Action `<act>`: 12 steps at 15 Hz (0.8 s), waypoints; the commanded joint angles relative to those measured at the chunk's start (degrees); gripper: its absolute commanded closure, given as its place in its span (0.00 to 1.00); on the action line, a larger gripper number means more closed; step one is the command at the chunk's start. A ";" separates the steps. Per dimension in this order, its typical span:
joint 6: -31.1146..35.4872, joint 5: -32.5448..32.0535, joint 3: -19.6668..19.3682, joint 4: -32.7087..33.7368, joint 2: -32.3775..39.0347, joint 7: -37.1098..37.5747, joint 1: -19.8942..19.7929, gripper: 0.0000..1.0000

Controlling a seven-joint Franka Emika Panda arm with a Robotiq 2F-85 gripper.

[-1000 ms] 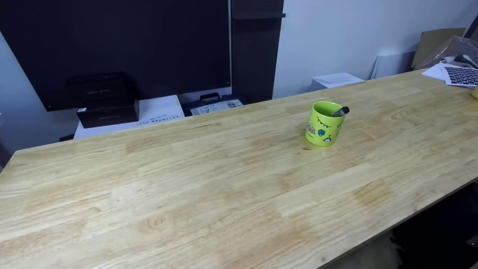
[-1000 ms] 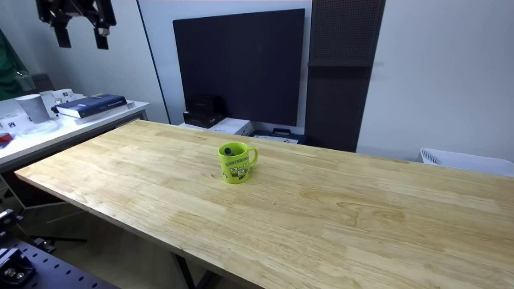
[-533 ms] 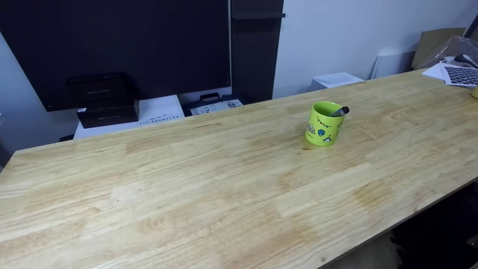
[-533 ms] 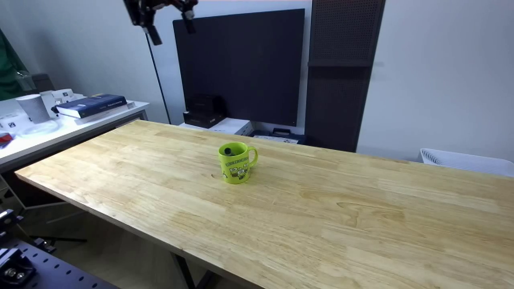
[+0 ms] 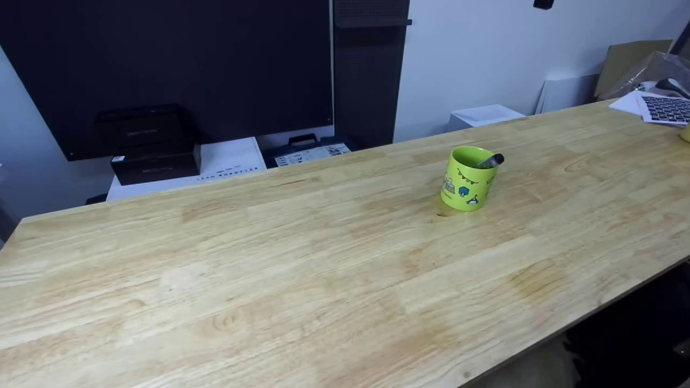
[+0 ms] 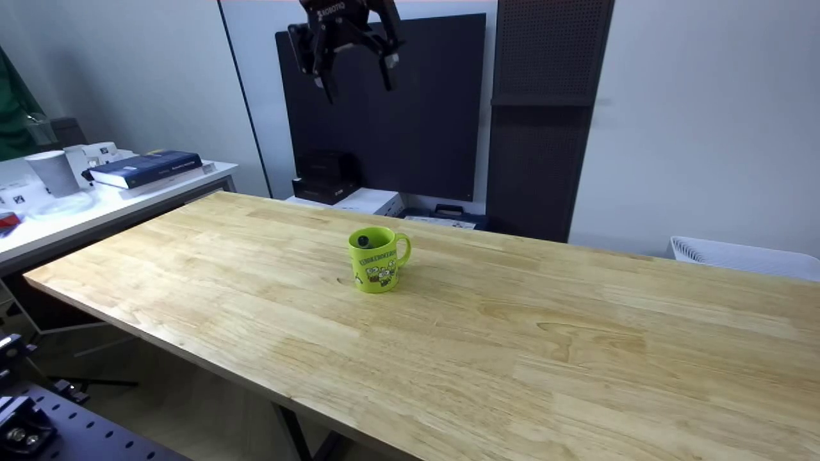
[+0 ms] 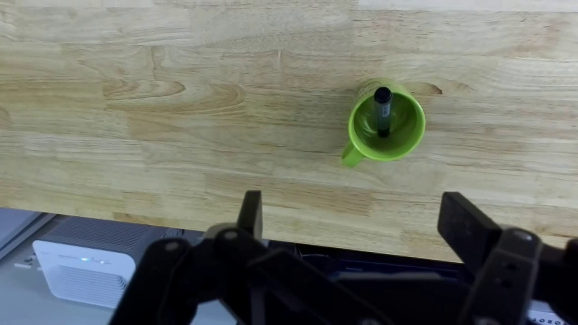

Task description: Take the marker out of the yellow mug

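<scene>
Spanning the back of the room in both exterior views, a pale wall point(image 6: 692, 128) shows a cool, bluish tone. Before it stretches the table point(image 6: 544, 358), a long light-wood top pieced from strips, with wavy grain and a soft sheen. Past its far edge shows a large black panel point(image 6: 391, 128), and beside that stands a narrower dark perforated panel point(image 6: 544, 141) crossed by a slim ledge. In an exterior view a cluttered white side table point(image 6: 225, 169) stands beyond one end; the wrist view catches a white appliance point(image 7: 86, 271) with a small blue light. High up hangs the gripper point(image 6: 360, 89), unclenched — its fingers spread wide. Well below it, the yellow mug point(image 6: 377, 269) stands upright on the table: a bright yellow-green cylinder, glossy inside, with a looped handle and little cartoon prints — figures under dark lettering too small to read, plus bunting, a blue tree and a tent around the side. The marker point(image 7: 383, 115) sits inside the mug, tilted, its round black end poking up past the rim; the barrel is smoky grey with a pale label of fine marks, and the lower end is dark too.
</scene>
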 commanded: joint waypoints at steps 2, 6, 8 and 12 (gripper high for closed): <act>1.00 -1.57 -0.35 -0.06 0.28 -1.12 0.59 0.00; 8.21 2.41 -1.02 -0.59 4.77 -16.17 1.45 0.00; 11.87 7.12 -1.08 -0.54 8.02 -25.49 1.49 0.00; 13.24 17.86 0.87 1.33 15.16 -42.85 -0.21 0.00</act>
